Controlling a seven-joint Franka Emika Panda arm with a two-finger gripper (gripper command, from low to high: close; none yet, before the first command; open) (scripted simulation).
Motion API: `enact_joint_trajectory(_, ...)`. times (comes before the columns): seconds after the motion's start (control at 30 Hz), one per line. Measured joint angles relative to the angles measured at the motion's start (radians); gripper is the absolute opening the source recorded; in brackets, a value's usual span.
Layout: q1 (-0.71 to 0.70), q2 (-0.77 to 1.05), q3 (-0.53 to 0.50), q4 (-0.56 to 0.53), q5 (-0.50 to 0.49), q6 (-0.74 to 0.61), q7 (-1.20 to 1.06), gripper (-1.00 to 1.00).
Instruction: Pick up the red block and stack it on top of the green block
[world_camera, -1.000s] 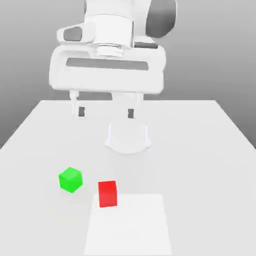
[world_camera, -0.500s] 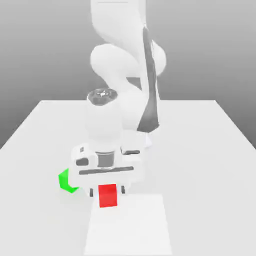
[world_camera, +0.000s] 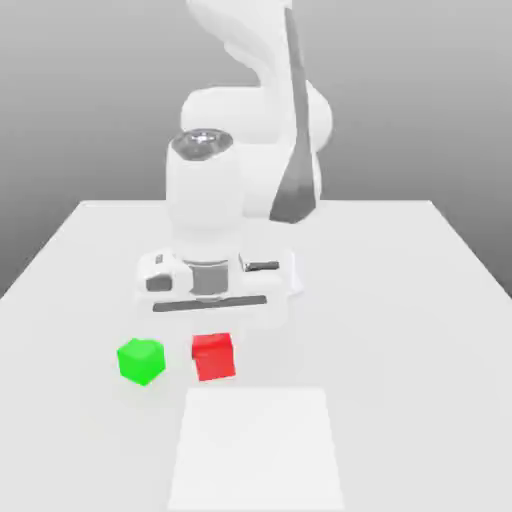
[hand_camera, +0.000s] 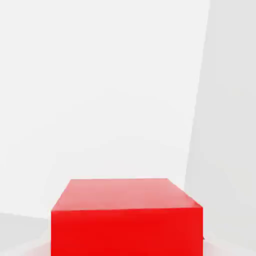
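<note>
Under the Panda's hand, we had the red block (world_camera: 214, 357) clamped between the gripper's (world_camera: 213, 355) jaws, just off the green block (world_camera: 141, 361) on the exterior view's left. We needed to lift well clear before crossing, then centre it squarely above.

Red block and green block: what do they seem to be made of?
The red block looks like plain coloured plastic, perhaps painted wood: one even red, straight edges, no grain, and only a paler top face in the hand view. The green block seems to be the same sort, smooth and uniformly bright green, with no visible texture. Neither look settles plastic against paint.
</note>
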Motion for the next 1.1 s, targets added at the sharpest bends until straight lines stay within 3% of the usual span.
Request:
enact_joint_trajectory(0.47, -0.192, -0.193, -0.240, -0.064, -0.199, -0.125, -0.524, -1.00)
enact_joint_trajectory(0.63, -0.155, -0.032, -0.277, -0.062, -0.152, 0.034, -0.577, -1.00)
enact_joint_trajectory(0.73, -0.111, 0.081, -0.290, -0.060, -0.052, 0.143, -0.644, -1.00)
enact_joint_trajectory(0.77, -0.101, 0.102, -0.289, -0.060, -0.024, 0.163, -0.662, 1.00)
enact_joint_trajectory(0.97, -0.101, 0.113, -0.286, -0.059, -0.012, 0.174, -0.671, 1.00)
enact_joint_trajectory(1.1, -0.163, 0.008, -0.257, -0.061, -0.113, 0.074, -0.604, 1.00)
